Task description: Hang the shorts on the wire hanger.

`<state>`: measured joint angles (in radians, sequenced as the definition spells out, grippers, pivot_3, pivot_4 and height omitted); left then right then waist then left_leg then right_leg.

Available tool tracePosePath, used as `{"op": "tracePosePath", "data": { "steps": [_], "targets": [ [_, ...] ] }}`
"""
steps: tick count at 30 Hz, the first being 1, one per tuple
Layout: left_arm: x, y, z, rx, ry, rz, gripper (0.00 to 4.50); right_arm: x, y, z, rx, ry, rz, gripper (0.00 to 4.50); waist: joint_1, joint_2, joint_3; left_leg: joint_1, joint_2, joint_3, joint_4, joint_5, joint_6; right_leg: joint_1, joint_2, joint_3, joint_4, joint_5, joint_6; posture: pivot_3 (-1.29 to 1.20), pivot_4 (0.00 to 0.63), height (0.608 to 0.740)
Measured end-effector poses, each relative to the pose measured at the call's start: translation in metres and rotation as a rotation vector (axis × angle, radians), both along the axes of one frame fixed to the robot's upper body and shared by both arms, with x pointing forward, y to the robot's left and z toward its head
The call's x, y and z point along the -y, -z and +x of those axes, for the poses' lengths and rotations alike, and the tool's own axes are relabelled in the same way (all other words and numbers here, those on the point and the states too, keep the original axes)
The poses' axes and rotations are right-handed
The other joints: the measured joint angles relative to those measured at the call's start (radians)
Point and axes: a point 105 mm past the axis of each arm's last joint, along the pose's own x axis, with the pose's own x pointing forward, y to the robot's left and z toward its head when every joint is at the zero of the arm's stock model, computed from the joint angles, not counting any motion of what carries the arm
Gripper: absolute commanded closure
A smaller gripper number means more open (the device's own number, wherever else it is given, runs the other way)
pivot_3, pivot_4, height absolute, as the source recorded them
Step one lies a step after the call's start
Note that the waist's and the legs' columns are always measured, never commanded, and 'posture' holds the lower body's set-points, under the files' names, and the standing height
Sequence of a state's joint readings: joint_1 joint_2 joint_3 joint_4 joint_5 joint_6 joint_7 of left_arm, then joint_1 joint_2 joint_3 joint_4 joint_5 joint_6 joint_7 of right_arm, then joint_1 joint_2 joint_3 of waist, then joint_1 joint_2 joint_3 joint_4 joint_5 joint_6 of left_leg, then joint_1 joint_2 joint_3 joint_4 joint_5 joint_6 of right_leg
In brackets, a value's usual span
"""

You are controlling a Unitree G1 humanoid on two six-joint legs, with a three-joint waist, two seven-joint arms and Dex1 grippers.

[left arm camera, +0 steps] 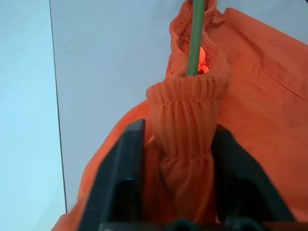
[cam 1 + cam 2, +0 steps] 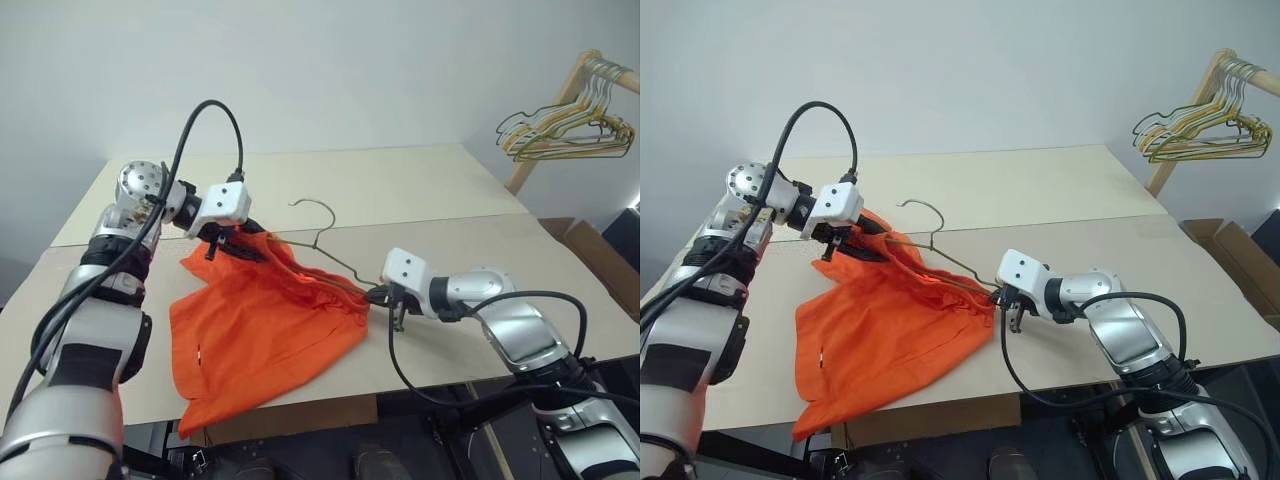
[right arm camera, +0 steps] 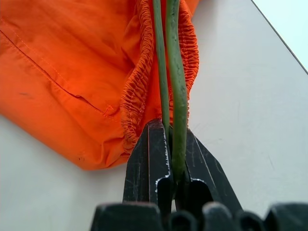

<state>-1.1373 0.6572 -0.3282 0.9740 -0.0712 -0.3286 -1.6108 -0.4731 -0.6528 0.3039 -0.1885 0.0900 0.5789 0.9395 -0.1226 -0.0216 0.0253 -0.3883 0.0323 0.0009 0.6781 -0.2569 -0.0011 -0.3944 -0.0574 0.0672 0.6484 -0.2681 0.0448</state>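
Wide open table (image 2: 420, 190) behind the shorts (image 2: 265, 335), bare all the way to the far edge, easy passage there. The middle is crowded: the shorts sprawl across the near side and hang over the front edge, with the wire hanger (image 2: 322, 238) slanting above them between the left claw (image 2: 232, 238) and the right claw (image 2: 384, 294). Off the far right corner, a bunch of hangers (image 2: 565, 135) on a wooden rack.

We see a pale beige flat table (image 2: 420, 190) before a plain light grey wall (image 2: 330, 70); at right, a pale wooden rack (image 2: 560, 110) carries yellowish-green wire hangers (image 2: 565, 135).
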Motion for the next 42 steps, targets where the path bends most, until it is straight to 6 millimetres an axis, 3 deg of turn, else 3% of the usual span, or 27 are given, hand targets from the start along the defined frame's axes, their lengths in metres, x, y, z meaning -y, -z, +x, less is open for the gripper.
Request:
{"op": "tracePosePath", "data": {
  "steps": [3, 10, 14, 18, 23, 26, 29, 34, 40, 42],
  "targets": [
    [0.0, 0.002, 0.0, -0.007, -0.001, 0.002, 4.48, 0.001, 0.0, 0.0, 0.005, 0.003, -0.007, 4.5, 0.0, 0.0, 0.0, 0.0, 0.0, 0.0, 0.0, 0.0, 0.0, 0.0, 0.0, 0.0, 0.0, 0.0, 0.0, -0.13, 0.0, 0.74],
    [0.0, 0.002, 0.0, -0.004, 0.001, 0.006, 4.48, 0.001, -0.001, 0.003, 0.098, -0.002, -0.045, 4.5, 0.0, 0.0, 0.0, 0.0, 0.0, 0.0, 0.0, 0.0, 0.0, 0.0, 0.0, 0.0, 0.0, 0.0, 0.0, -0.13, 0.0, 0.74],
    [-0.003, 0.0, -0.001, 0.024, 0.014, 0.023, 4.5, 0.0, 0.001, 0.005, 0.141, -0.022, -0.061, 3.41, -0.001, 0.0, 0.0, 0.0, 0.0, 0.0, 0.0, 0.0, 0.0, 0.0, 0.0, 0.0, 0.0, 0.0, 0.0, -0.13, 0.0, 0.74],
    [-0.008, -0.002, -0.002, 0.033, 0.006, 0.03, 4.5, 0.007, 0.0, 0.003, 0.122, -0.012, -0.035, 1.91, 0.0, 0.0, 0.0, 0.0, 0.0, 0.0, 0.0, 0.0, 0.0, 0.0, 0.0, 0.0, 0.0, 0.0, 0.0, -0.13, 0.0, 0.74],
    [-0.014, -0.004, -0.002, 0.039, -0.009, 0.034, 4.5, 0.046, -0.014, 0.007, 0.103, 0.119, 0.009, 0.12, 0.004, 0.0, 0.0, 0.0, -0.001, 0.0, 0.001, 0.0, 0.0, 0.0, -0.001, 0.0, 0.0, 0.0, 0.0, -0.13, 0.0, 0.74],
    [-0.02, -0.007, -0.002, 0.047, -0.026, 0.032, 4.5, 0.073, -0.011, 0.002, 0.039, 0.217, 0.043, 0.03, 0.002, 0.0, 0.0, 0.0, 0.0, 0.0, 0.001, 0.0, 0.001, 0.0, 0.0, 0.0, 0.0, 0.0, 0.0, -0.13, 0.0, 0.74],
    [-0.023, -0.01, -0.002, 0.056, -0.031, 0.025, 4.5, 0.08, 0.004, -0.011, -0.084, 0.266, 0.121, 0.03, -0.001, 0.0, 0.0, 0.001, 0.0, 0.0, 0.001, 0.0, 0.001, 0.001, 0.0, 0.0, 0.001, 0.0, 0.0, -0.13, 0.0, 0.74],
    [-0.022, -0.011, -0.003, 0.071, -0.019, 0.023, 4.5, 0.043, 0.026, -0.02, -0.251, 0.276, 0.325, 0.03, -0.007, 0.0, 0.0, 0.001, 0.001, 0.0, 0.0, -0.001, 0.001, 0.001, 0.001, 0.0, 0.001, 0.0, 0.0, -0.13, 0.0, 0.74],
    [-0.022, -0.011, -0.003, 0.073, -0.019, 0.018, 4.5, -0.005, 0.037, -0.016, -0.333, 0.301, 0.488, 0.03, -0.002, 0.0, 0.0, 0.0, 0.0, 0.0, 0.002, -0.001, 0.001, 0.0, 0.0, 0.0, 0.001, 0.0, 0.0, -0.13, 0.0, 0.74],
    [-0.022, -0.011, -0.002, 0.075, -0.017, 0.015, 4.5, -0.017, 0.039, -0.013, -0.349, 0.301, 0.512, 0.39, -0.001, 0.0, 0.0, 0.0, 0.0, 0.0, 0.002, -0.001, 0.001, 0.0, -0.001, 0.0, 0.001, 0.0, 0.0, -0.13, 0.0, 0.74]
  ]
}}
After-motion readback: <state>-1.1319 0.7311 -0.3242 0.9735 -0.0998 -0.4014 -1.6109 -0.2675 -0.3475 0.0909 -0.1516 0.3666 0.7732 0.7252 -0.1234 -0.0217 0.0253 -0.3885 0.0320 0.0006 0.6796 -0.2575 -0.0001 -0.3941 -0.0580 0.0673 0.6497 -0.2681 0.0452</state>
